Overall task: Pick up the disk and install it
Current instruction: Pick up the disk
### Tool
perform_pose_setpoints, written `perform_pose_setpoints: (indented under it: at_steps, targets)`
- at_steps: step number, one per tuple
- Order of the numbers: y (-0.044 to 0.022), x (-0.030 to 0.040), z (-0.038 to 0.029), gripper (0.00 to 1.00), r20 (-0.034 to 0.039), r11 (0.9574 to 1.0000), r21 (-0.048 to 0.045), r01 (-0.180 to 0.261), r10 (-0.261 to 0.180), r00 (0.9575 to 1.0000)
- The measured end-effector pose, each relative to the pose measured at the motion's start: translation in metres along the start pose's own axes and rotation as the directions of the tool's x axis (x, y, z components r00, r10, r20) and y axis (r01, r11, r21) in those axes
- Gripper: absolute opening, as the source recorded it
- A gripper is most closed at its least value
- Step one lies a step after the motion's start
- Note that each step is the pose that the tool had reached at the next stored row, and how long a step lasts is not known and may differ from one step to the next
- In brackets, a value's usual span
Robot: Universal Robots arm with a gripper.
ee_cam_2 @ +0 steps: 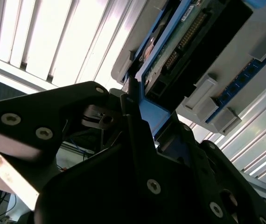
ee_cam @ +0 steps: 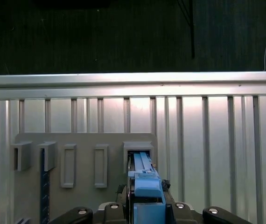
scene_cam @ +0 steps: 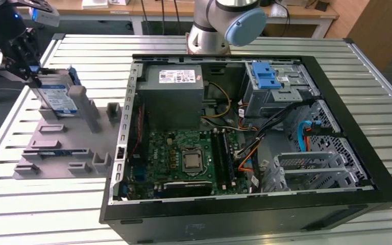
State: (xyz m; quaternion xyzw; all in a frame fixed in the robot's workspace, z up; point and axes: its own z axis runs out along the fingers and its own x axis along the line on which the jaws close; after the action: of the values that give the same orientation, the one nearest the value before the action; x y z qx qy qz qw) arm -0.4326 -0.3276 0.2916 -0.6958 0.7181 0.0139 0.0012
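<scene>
At the exterior view's left, on the worktop point(scene_cam: 39, 214): the disk point(scene_cam: 54, 96) stands on edge in a slot of the grey rack point(scene_cam: 59, 153), just beside the open computer case point(scene_cam: 250, 204)
Gripper: the gripper point(ee_cam: 147, 190) reaches the disk from above; its fingers point(ee_cam_2: 129, 107) look closed against the blue bracket point(ee_cam_2: 154, 114) along the disk's upper edge; nothing else is in its hold
Seat: in the first wrist view the disk's lower part sits inside the slot; it reads as gripped but not lifted out
Doing it well: the pull should probably run straight along the slot walls; a tilt would likely wedge the bracket against the rack's post point(scene_cam: 79, 102)
Grip risk: the hold is on thin plastic, not metal; a slow, square lift seems safest against slipping or twisting
</scene>
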Motion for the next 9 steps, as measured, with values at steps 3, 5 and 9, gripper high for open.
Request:
perform_pose_setpoints:
  at_steps: [3,5,9]
  targets:
    - [0.0,0.0,-0.0014,0.36,0.0001,1.0,0.0003,0.0,0.0,1.0]
    - [0.0001,-0.0001,-0.0026,0.36,-0.0002,1.0,-0.0003,0.0,0.0,1.0]
    - [0.0001,-0.0001,-0.0061,0.36,-0.0001,1.0,-0.0001,0.0,0.0,1.0]
